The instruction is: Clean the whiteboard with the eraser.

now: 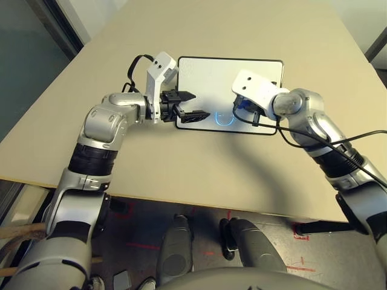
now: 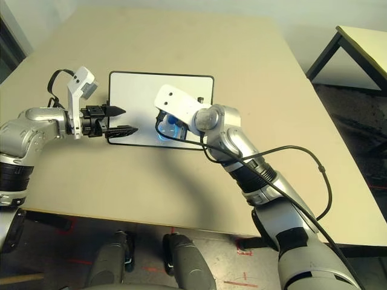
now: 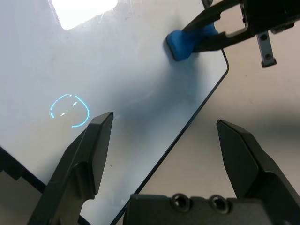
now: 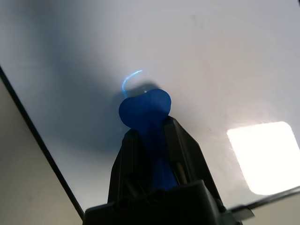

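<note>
The whiteboard (image 1: 211, 75) lies flat on the beige table, white with a thin black frame. My right gripper (image 4: 150, 129) is shut on the blue eraser (image 4: 143, 110) and holds its tip above the board's near part, beside a faint blue arc (image 4: 131, 77). The eraser (image 3: 180, 43) shows again in the left wrist view, pinched between black fingers. My left gripper (image 1: 198, 105) is open over the board's near left corner with nothing between its fingers. A small blue smiley mark (image 3: 69, 110) sits on the board near the left fingers (image 3: 91, 145).
The beige table (image 1: 181, 169) spreads wide around the board on all sides. A black cable (image 2: 302, 151) loops off my right arm over the table's right part. Another table (image 2: 363, 42) stands apart at the far right.
</note>
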